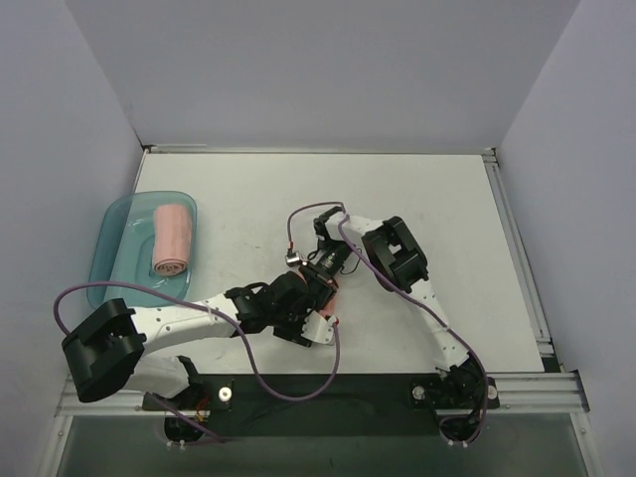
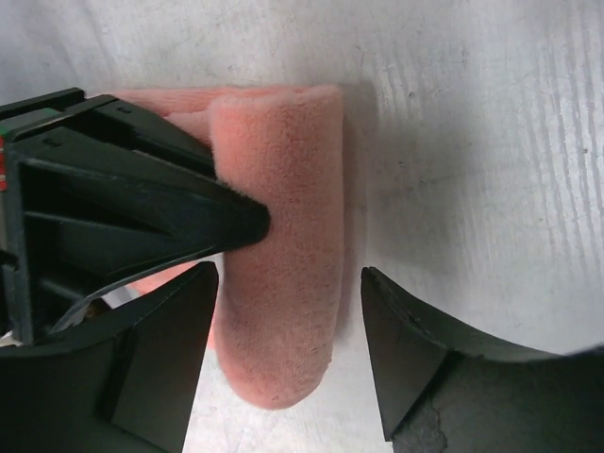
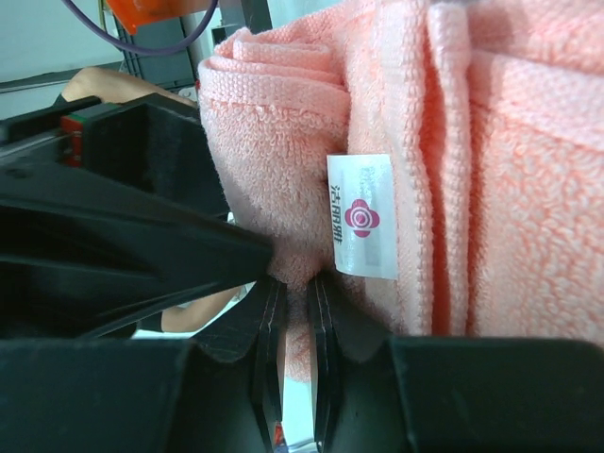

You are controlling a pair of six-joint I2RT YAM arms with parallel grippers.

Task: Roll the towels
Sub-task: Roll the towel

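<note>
Currently, towel (image 2: 283, 170) is straddled by spread left claw (image 2: 290, 283) and clamped by right claw (image 3: 294, 294); table (image 2: 472, 142) exposed alongside.

Locate the translucent teal tray (image 1: 124, 248) at the 9 o'clock side of the white table (image 1: 248, 199), near its left edge, with plain grey walls (image 1: 318, 70) enclosing the table at 9, 12 and 3 o'clock.

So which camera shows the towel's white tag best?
The right wrist camera: the white tag with its red flower sits big and sharp on the towel. The left wrist camera shows the rolled towel but no tag. The top camera barely shows this towel.
</note>
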